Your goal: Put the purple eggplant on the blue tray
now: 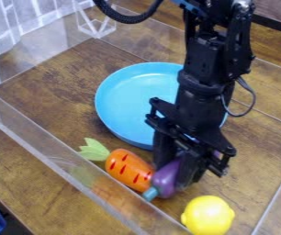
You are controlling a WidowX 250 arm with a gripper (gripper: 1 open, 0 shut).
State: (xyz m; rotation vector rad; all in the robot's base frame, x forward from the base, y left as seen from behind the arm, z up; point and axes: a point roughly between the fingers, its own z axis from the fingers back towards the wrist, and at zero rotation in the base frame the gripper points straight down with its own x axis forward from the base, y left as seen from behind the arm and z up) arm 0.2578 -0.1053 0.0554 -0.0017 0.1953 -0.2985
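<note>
The purple eggplant (168,178) lies on the wooden table near the front clear wall, its glossy dark body showing just below the black gripper (183,163). The gripper's fingers come straight down over the eggplant and are shut on it. The eggplant's stem tip is visible. The blue tray (133,92), a wide round shallow dish, sits behind and to the upper left of the gripper, and the arm covers its right part.
An orange carrot (127,168) with green leaves lies touching the eggplant's left side. A yellow lemon (208,216) rests at the front right. A clear plastic wall (57,151) runs along the front left edge.
</note>
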